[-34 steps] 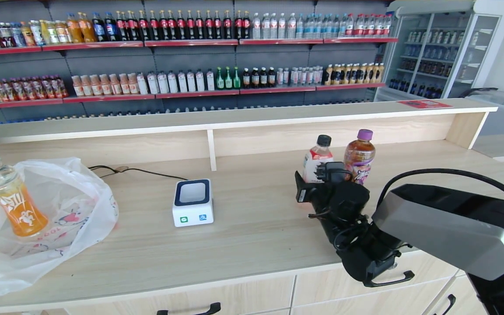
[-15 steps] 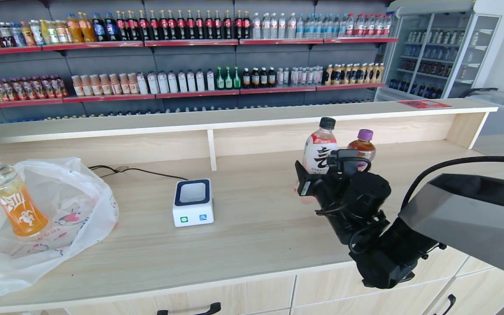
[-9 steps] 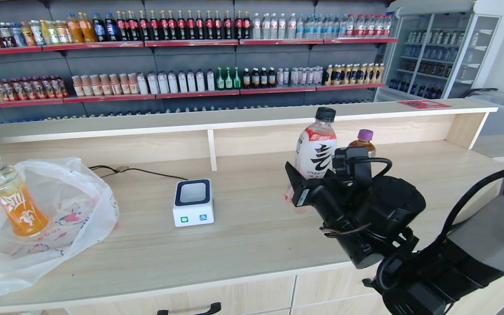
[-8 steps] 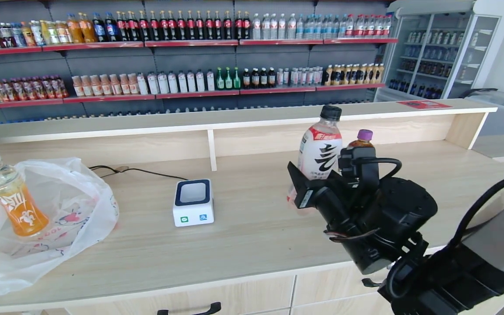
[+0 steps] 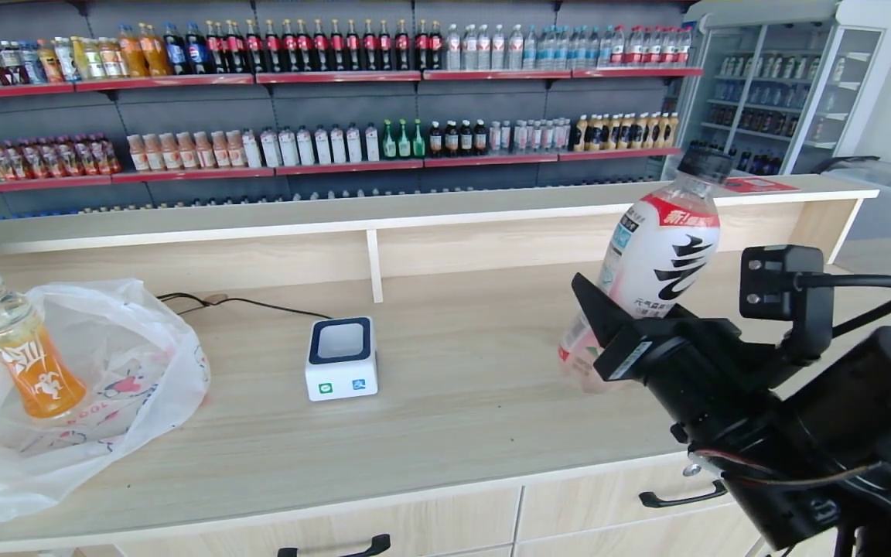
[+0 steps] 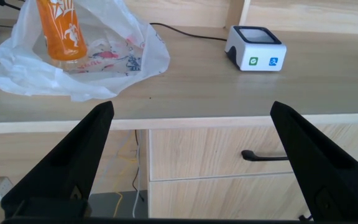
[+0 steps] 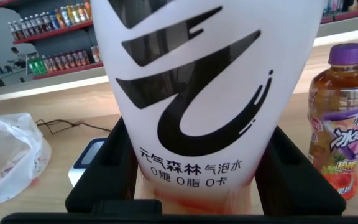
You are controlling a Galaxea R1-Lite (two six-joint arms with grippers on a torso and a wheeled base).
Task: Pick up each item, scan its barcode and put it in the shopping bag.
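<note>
My right gripper [image 5: 629, 329] is shut on a white bottle [image 5: 658, 255] with a black cap and red band, held tilted above the right part of the counter. Up close, the white bottle [image 7: 210, 93] sits between the black fingers [image 7: 107, 171]. A purple-capped tea bottle [image 7: 342, 124] stands on the counter behind it. The white scanner [image 5: 341, 357] sits mid-counter. The plastic shopping bag [image 5: 128, 363] lies at the left with an orange drink bottle [image 5: 16, 344] standing in it. My left gripper [image 6: 191, 162] is open, low in front of the counter edge, facing the bag [image 6: 123, 56] and scanner [image 6: 256, 48].
A black cable [image 5: 244, 302] runs from the scanner toward the back left. A raised wooden ledge [image 5: 414, 213] borders the counter's far side, with drink shelves behind. Drawers with black handles [image 5: 681, 495] sit under the counter.
My right gripper has lifted the white bottle off the counter and carried it up and to the right, closer to the head camera. The purple-capped bottle stayed on the counter.
</note>
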